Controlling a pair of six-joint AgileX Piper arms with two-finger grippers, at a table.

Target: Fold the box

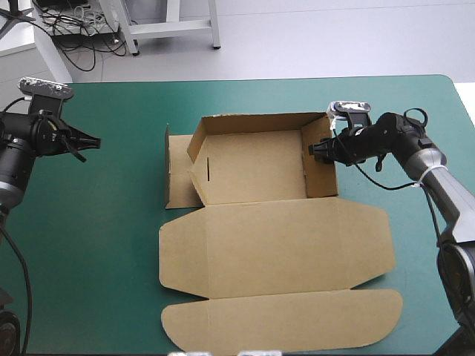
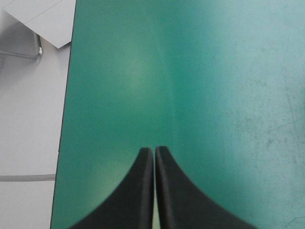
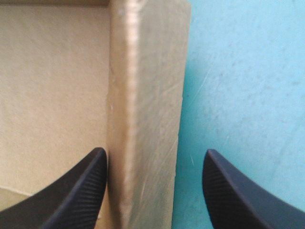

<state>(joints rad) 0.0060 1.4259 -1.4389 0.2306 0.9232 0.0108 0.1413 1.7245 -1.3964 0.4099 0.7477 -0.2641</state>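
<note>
Box: The brown box [image 1: 260,170] sits mid-table on the teal-green cover [image 1: 96,237] as a half-built tray. Its far wall is raised, and its lid [image 1: 274,252] lies flat on the side nearest the robot.
Right wall: The box's right wall [image 3: 143,119] stands upright as a doubled fold of board.
Left wall: The box's left wall [image 1: 199,167] leans outward, with a flap [image 1: 178,178] flat on the cover just beyond it; it does not look tucked.
Right gripper: The right gripper [image 3: 152,157] straddles the box's right wall with its black fingers spread wide. One finger is inside the tray against or just beside the board, and the other is outside over the cover, apart from the wall. It grips nothing.
Left gripper: The left gripper [image 2: 154,150] has its fingers pressed together into a point and carries nothing. It hangs over bare cover, well apart from the box's left side.
Step in hand: By appearance, setting the right wall; the tray is roughly half formed.
Next move: It likely calls for pinching or pressing that fold so it holds. The left side then needs the same, and the idle left arm is the one nearer to it.
</note>
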